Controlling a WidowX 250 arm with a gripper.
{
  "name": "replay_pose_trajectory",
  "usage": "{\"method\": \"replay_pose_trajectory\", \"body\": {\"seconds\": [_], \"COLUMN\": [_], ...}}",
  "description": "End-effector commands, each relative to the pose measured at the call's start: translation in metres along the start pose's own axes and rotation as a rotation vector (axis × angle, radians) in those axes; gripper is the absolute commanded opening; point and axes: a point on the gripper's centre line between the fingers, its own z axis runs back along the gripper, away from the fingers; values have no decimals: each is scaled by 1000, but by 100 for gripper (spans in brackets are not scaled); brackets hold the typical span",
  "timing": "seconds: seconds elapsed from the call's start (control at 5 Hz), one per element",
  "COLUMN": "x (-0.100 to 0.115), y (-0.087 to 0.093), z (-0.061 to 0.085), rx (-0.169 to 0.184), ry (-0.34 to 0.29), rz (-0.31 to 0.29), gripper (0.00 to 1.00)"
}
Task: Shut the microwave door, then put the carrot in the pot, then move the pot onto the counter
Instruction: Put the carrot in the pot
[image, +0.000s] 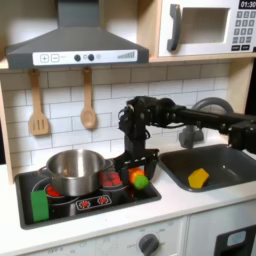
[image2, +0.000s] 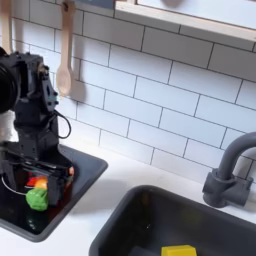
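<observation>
Hovering low over the black hob panel (image: 90, 200), the black gripper (image: 134, 172) straddles the small orange toy carrot with a green end (image: 136, 179), fingers on either side; we read it as spread wide, not yet clamped. In the second exterior view the gripper (image2: 37, 178) frames the carrot (image2: 36, 193) the same way. The round shiny steel pot (image: 72, 170) stands on the hob just beside, toward the first exterior view's left. The white microwave door with clear window (image: 200, 28) looks shut.

Risks, in our judgement: the stubby carrot could roll or squirt out when the fingers close, or a finger could land on it. A low carry could clip the pot rim.

Fingertip contact is hidden by the gripper body; the microwave is cut off at the frame edge.
</observation>
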Motion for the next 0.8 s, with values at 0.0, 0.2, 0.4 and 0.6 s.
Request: {"method": "replay_pose_trajectory", "body": {"seconds": [0.0, 0.2, 0.4, 0.6], "x": [8, 12, 14, 14], "y": [0, 2, 4, 4], "z": [-15, -21, -19, -14], "rx": [-4, -5, -5, 11], "ry": [43, 56, 45, 28], "rz": [-15, -20, -28, -36], "gripper": [100, 100, 0, 0]}}
